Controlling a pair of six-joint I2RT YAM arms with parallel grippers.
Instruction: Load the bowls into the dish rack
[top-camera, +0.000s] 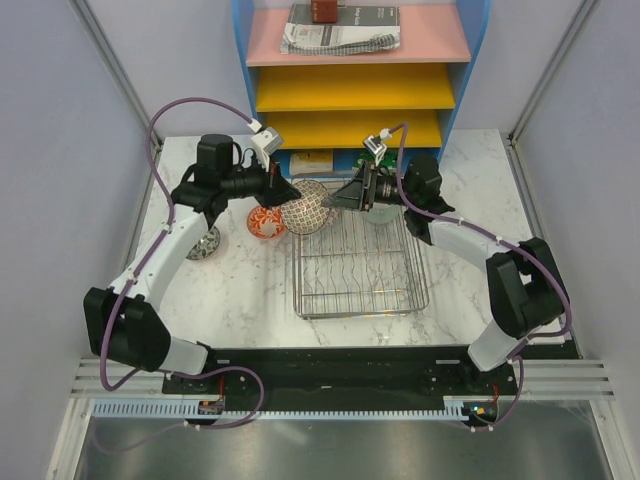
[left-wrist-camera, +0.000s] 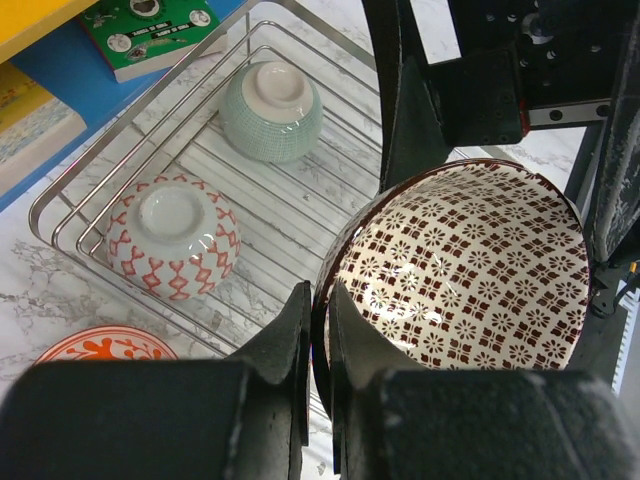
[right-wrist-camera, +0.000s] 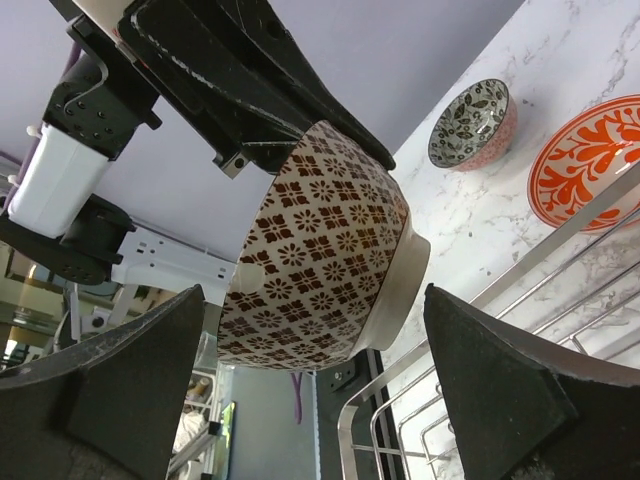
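My left gripper (left-wrist-camera: 320, 300) is shut on the rim of the grey-brown patterned bowl (left-wrist-camera: 470, 270) and holds it tilted in the air over the far left corner of the dish rack (top-camera: 360, 285). My right gripper (right-wrist-camera: 315, 370) is open, its fingers (right-wrist-camera: 500, 380) spread on either side of that bowl (right-wrist-camera: 320, 250), apart from it. In the rack (left-wrist-camera: 40, 215) a pale green bowl (left-wrist-camera: 271, 110) and a white bowl with red bands (left-wrist-camera: 172, 238) sit upside down. The red-orange bowl (top-camera: 266, 222) and a dark leaf-patterned bowl (top-camera: 203, 243) stand on the table left of the rack.
The blue-framed shelf (top-camera: 350, 80) with yellow and pink trays stands right behind the rack. A green box (left-wrist-camera: 150, 30) lies at its foot. The two arms meet over the rack's far edge. Grey walls close both sides.
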